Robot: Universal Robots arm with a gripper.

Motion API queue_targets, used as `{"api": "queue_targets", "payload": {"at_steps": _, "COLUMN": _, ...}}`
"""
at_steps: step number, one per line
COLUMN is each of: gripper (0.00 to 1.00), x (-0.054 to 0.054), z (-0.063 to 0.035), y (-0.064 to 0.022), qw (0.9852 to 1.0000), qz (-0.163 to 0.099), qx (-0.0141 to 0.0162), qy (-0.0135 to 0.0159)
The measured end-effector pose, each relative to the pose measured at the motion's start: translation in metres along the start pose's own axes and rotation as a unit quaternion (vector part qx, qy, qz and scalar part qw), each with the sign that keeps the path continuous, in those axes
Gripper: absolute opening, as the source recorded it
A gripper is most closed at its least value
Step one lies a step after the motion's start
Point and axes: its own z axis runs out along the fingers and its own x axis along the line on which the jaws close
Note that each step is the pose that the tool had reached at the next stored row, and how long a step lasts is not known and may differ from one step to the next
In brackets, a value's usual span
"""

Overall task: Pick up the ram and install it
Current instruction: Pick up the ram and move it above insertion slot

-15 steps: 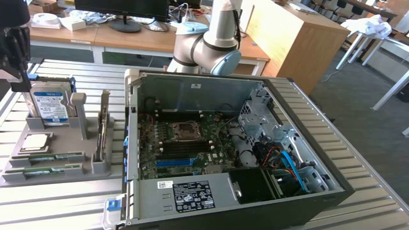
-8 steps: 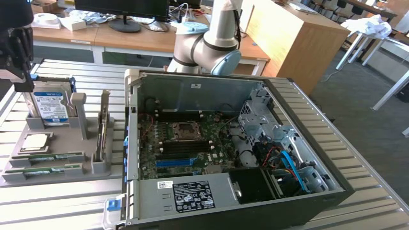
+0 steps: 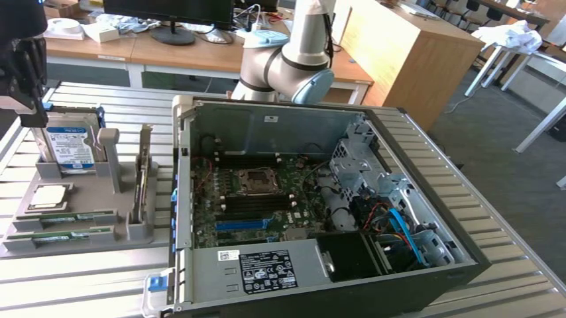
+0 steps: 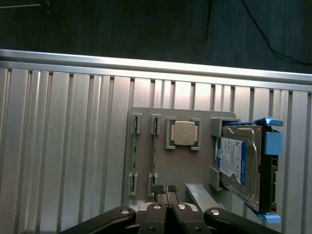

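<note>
Closest in: open computer case (image 3: 265, 126), side panel off, motherboard (image 3: 305, 182) bare to view, long dark memory slots (image 3: 256, 205) beside the processor socket (image 3: 256, 177) apparently unfilled. Under it and under everything else, slatted metal table (image 3: 513, 218). Rising behind the case, pale robot arm (image 3: 305, 40). Close beside the case toward the exterior view's left, grey parts tray (image 3: 89, 238) flat on the table. Standing on edge at the tray's far end, blue-labelled hard drive (image 3: 69, 146).

Hanging above the tray, gripper (image 4: 165, 190), fingers (image 4: 157, 189) pressed pad to pad with no gap, gripping nothing, touching nothing.

Lying on edge in its tray slot, ram (image 4: 153, 156), green and narrow, with the square silver processor chip (image 4: 183, 132) just beside it on one side and a second green stick (image 4: 135, 156) on the other. Of the two sticks, the nearer to the closed fingertips as seen from the wrist, yet clearly below them and apart.

Judged from that: nothing lifted, nothing carried, nothing seated in the motherboard. Pick-up not yet made; install wholly outstanding. At most an approach above the tray counted as done.
</note>
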Motion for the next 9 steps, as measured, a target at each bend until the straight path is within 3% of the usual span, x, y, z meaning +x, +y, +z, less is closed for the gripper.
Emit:
{"api": "queue_targets", "payload": {"at_steps": 4, "gripper": 0.11, "x": 0.0, "z": 0.0, "y": 0.0, "qw": 1.0, "qz": 0.0, "qx": 0.0, "qy": 0.0}}
{"api": "queue_targets", "payload": {"at_steps": 9, "gripper": 0.3, "x": 0.0, "z": 0.0, "y": 0.0, "qw": 1.0, "qz": 0.0, "qx": 0.0, "qy": 0.0}}
